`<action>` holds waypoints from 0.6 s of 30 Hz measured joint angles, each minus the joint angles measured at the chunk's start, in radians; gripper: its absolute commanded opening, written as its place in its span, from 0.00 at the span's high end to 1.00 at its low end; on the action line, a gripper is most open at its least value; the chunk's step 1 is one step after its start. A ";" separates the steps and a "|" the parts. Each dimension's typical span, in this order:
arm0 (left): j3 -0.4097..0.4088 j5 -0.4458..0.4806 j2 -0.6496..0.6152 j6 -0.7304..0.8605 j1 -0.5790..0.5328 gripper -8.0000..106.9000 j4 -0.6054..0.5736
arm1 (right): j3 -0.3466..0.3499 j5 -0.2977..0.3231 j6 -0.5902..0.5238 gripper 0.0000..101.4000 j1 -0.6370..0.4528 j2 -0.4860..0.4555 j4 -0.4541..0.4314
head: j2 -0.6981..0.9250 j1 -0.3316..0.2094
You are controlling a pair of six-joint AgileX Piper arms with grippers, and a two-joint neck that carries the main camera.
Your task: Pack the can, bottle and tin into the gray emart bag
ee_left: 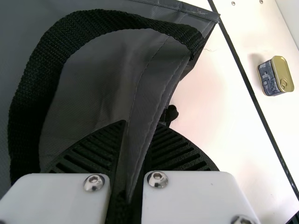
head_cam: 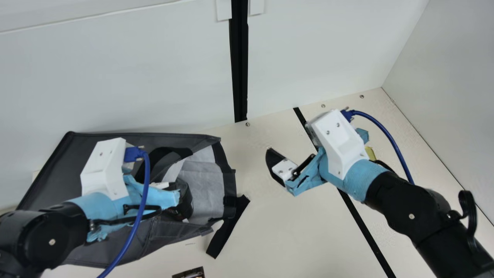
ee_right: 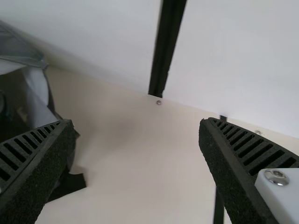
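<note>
The gray bag (head_cam: 73, 166) lies on its side at the left in the main view, its mouth toward the table's middle. My left gripper (head_cam: 154, 195) is over the bag; in the left wrist view my left gripper (ee_left: 138, 128) is shut on a fold of the bag's edge (ee_left: 156, 88), beside a black strap handle. A dark rounded item (head_cam: 183, 199) shows at the mouth; which one I cannot tell. My right gripper (head_cam: 283, 168) hangs over the table right of the bag; in the right wrist view my right gripper (ee_right: 135, 126) stands wide open, holding nothing. The tin (ee_left: 275, 76) stands on the table, partly behind my right arm (head_cam: 370, 153).
A dark object (head_cam: 190, 273) is cut off by the main view's bottom edge. A black strap (head_cam: 227, 229) trails from the bag's mouth. White walls (head_cam: 308, 50) rise behind the table (head_cam: 266, 231) and at its right side.
</note>
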 measured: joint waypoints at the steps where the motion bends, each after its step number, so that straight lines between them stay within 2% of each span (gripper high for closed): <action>1: 0.000 0.000 0.000 0.000 0.000 0.84 0.000 | 0.003 -0.004 0.016 0.10 -0.005 -0.005 -0.017 | 0.000 0.000; 11: 0.000 0.000 0.000 0.000 0.000 0.84 0.000 | 0.010 -0.008 0.178 0.10 -0.043 -0.057 -0.215 | 0.000 0.000; 18: 0.000 0.000 0.000 0.000 0.000 0.84 0.000 | -0.016 0.035 0.287 0.10 -0.060 -0.086 -0.326 | 0.000 0.000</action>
